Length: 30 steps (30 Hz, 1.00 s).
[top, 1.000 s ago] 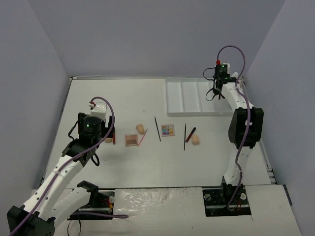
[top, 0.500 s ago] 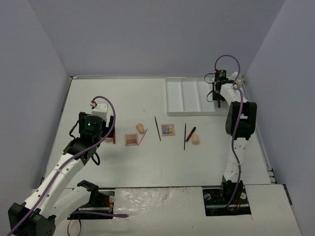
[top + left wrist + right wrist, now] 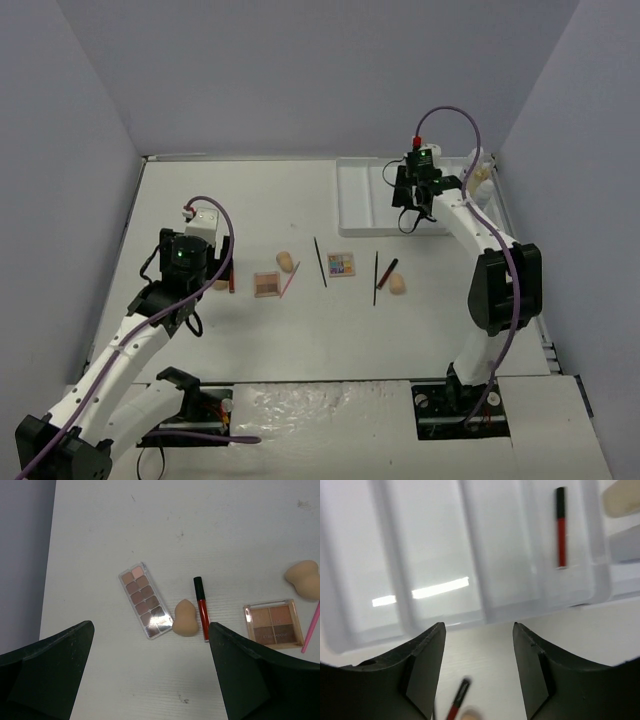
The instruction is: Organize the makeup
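The makeup lies in a row across the table's middle. My left gripper (image 3: 151, 630) hangs open above a long eyeshadow palette (image 3: 145, 600), a peach sponge (image 3: 185, 618) and a red lipstick (image 3: 201, 607). A square palette (image 3: 273, 625), another sponge (image 3: 304, 579) and a pink pencil (image 3: 312, 627) lie to their right. My right gripper (image 3: 478, 626) is open and empty over the near edge of the white divided tray (image 3: 470, 555). One red-black lipstick (image 3: 561, 527) lies in a tray compartment. Another lipstick (image 3: 457, 700) shows blurred on the table below the fingers.
From above, a colourful palette (image 3: 341, 265), two black pencils (image 3: 320, 262) (image 3: 376, 277) and a sponge (image 3: 397, 285) lie between the arms. The tray (image 3: 375, 200) sits at the back right, with a cream object (image 3: 482, 173) by its right edge. Walls close in on three sides.
My right gripper has opened and swung left and toward me, from the tray's right end to its near edge. The left arm has not moved.
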### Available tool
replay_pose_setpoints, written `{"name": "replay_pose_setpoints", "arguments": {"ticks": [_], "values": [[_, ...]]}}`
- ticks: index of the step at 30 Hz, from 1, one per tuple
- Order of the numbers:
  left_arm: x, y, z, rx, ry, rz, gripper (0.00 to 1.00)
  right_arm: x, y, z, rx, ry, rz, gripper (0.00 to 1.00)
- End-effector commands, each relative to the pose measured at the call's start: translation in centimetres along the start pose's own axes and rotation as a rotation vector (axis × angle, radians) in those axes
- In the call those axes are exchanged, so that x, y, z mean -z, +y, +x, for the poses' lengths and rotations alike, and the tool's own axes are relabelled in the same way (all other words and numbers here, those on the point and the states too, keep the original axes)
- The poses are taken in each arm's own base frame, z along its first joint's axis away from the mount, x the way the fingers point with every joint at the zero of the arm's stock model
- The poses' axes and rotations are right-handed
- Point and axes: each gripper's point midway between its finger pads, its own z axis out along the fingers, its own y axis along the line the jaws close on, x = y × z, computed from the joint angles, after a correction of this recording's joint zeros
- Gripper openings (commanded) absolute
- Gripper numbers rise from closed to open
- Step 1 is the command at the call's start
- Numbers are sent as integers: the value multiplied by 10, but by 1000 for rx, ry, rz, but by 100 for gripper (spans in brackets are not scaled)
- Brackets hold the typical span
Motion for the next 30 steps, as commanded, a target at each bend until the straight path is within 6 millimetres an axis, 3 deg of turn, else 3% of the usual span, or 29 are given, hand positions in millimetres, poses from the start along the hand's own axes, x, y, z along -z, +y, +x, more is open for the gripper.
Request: {"name": "replay_pose_setpoints", "arguments": {"ticks": [1,5,9,19,30], "values": [[9,8,-33,46,-99,-20,97,28,34,64,-100,56,-23,53],[10,8,-33,50,-100,-17,97,34,47,118,-174,106,-53,52],[12,5,-35,51,-106,-5,97,36,45,145,-207,116,-32,52],[14,-1,-35,37,-111,13,97,17,44,166,-215,133,-9,44],[18,0,-37,40,-127,10,97,1,35,181,-192,152,55,19]]}}
